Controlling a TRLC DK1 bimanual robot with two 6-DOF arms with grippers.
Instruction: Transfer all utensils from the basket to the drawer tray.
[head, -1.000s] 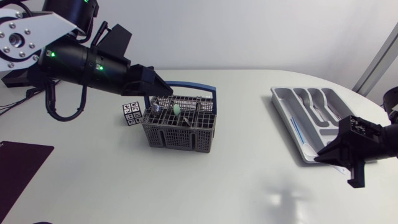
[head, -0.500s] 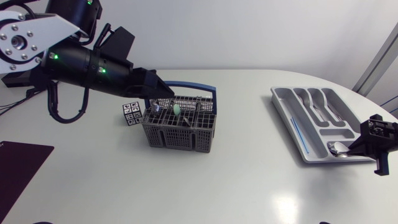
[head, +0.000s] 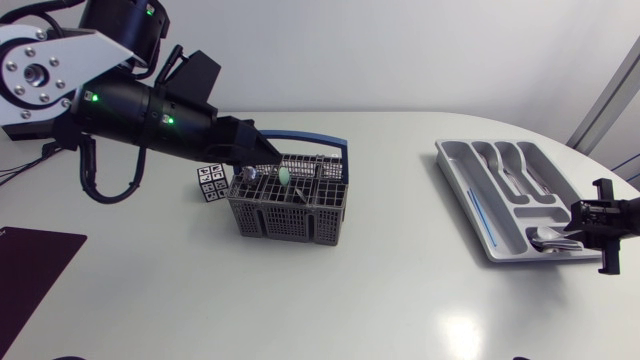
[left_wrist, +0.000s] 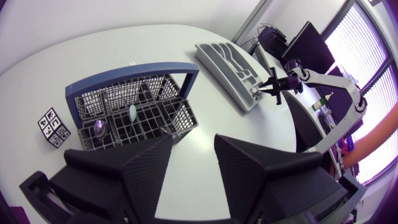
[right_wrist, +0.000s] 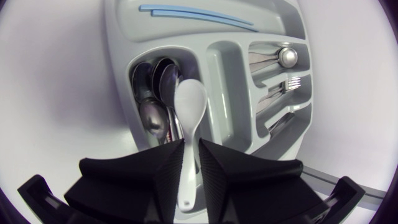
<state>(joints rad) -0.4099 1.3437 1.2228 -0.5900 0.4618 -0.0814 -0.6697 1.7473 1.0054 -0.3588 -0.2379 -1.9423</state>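
Observation:
The grey wire basket (head: 288, 205) with a blue handle holds a mint-headed utensil (head: 286, 176), a metal spoon (head: 252, 172) and a dark utensil (head: 305, 195). My left gripper (head: 268, 150) hangs just above the basket's left back corner, open with nothing between its fingers (left_wrist: 149, 168). The grey drawer tray (head: 470, 195) lies at the right. My right gripper (head: 578, 228) is at the tray's near right end, shut on a white spoon (right_wrist: 189, 118). The spoon's bowl hangs over the compartment with several metal spoons (right_wrist: 152, 93).
A small black-and-white marker cube (head: 211, 183) stands left of the basket. A dark mat (head: 30, 270) lies at the table's left edge. In the tray, forks (right_wrist: 286, 84) and other cutlery lie in the far compartments and two thin blue sticks lie in the long one.
My right gripper has swung right, off the tray's near corner, and lowered the white spoon toward the spoon compartment. The left arm has shifted only slightly over the basket.

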